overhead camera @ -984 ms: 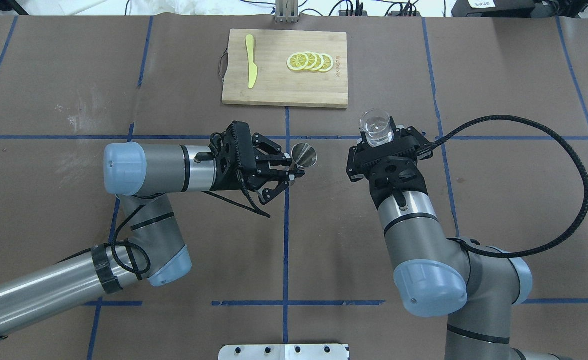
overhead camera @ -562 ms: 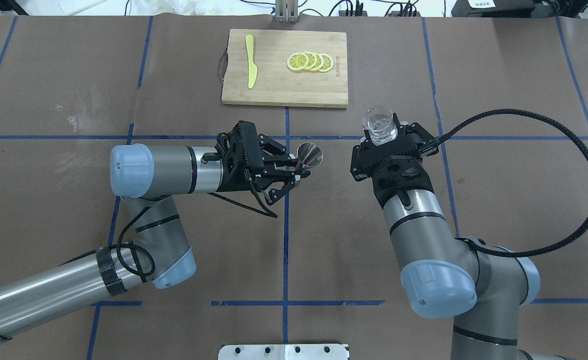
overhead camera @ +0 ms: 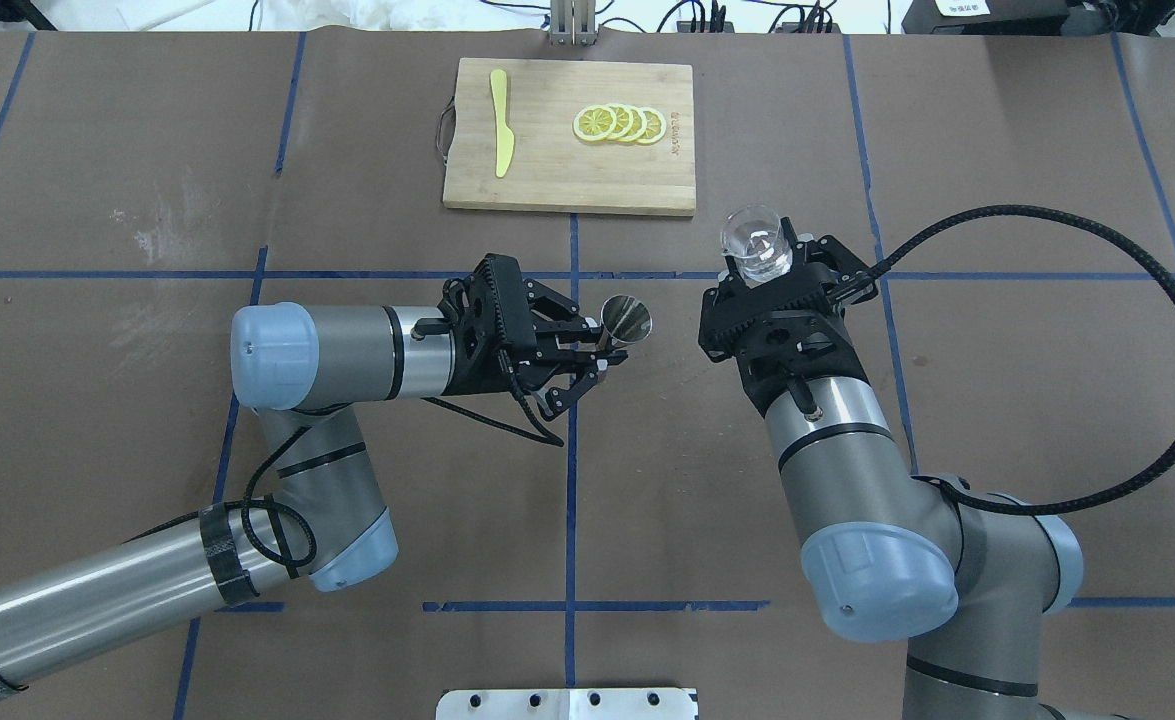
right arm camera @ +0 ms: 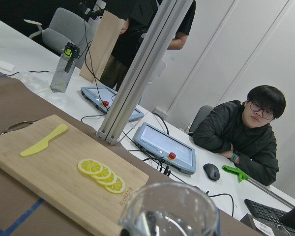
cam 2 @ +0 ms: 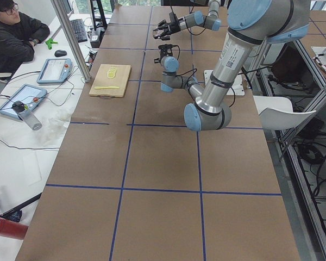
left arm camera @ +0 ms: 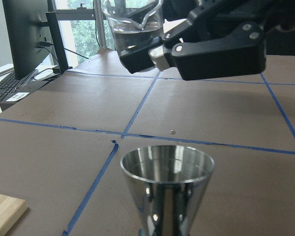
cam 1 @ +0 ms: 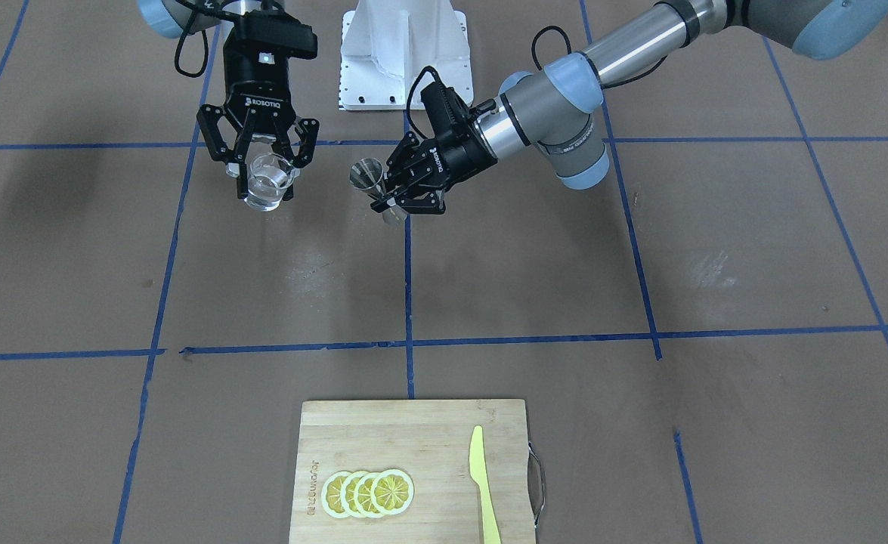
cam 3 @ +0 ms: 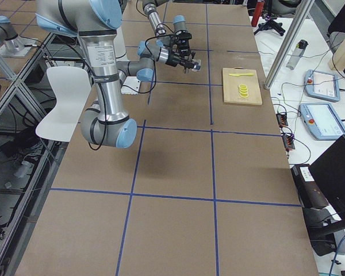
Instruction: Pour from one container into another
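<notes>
While my right end effector [overhead camera: 760, 270] clamps the glass beaker [overhead camera: 755, 243] of clear liquid and my left end effector [overhead camera: 597, 347] grips the steel jigger [overhead camera: 627, 320], both aloft and apart, I fear tipping before they align would wet the counter [overhead camera: 647, 480].

cutting board [overhead camera: 567, 185] | lemon slices [overhead camera: 619, 124] on it | yellow knife [overhead camera: 502, 135] on it, apart

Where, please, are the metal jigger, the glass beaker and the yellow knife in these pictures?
metal jigger [overhead camera: 628, 319], overhead exterior view, inside its open cup.
glass beaker [cam 1: 266, 185], exterior front-facing view, its clear wall.
yellow knife [overhead camera: 500, 122], overhead exterior view, its middle.
</notes>
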Motion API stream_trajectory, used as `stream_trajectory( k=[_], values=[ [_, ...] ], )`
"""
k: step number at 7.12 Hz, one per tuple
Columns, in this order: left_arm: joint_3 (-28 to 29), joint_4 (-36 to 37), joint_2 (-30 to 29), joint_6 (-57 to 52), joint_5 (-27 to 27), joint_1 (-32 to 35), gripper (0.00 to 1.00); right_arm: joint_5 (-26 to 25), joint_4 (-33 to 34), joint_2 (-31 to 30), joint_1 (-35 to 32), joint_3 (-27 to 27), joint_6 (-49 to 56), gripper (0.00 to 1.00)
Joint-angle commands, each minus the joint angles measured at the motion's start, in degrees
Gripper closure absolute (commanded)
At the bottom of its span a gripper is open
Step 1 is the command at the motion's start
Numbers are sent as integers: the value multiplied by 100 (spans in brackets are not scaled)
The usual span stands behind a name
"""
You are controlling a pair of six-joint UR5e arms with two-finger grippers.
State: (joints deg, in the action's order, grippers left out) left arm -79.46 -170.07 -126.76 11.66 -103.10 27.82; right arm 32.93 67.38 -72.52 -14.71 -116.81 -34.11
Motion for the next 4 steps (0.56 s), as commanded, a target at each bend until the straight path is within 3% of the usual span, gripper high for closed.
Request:
stream_trajectory(
  k=[1, 4],
  values=[
    [0, -9, 3, 3, 1, -14, 100, -85, 90, 53, 21, 9, 141, 100],
    [0, -9, 3, 21, 27, -58, 100, -216, 1144, 668, 64, 9, 159, 100]
  ],
)
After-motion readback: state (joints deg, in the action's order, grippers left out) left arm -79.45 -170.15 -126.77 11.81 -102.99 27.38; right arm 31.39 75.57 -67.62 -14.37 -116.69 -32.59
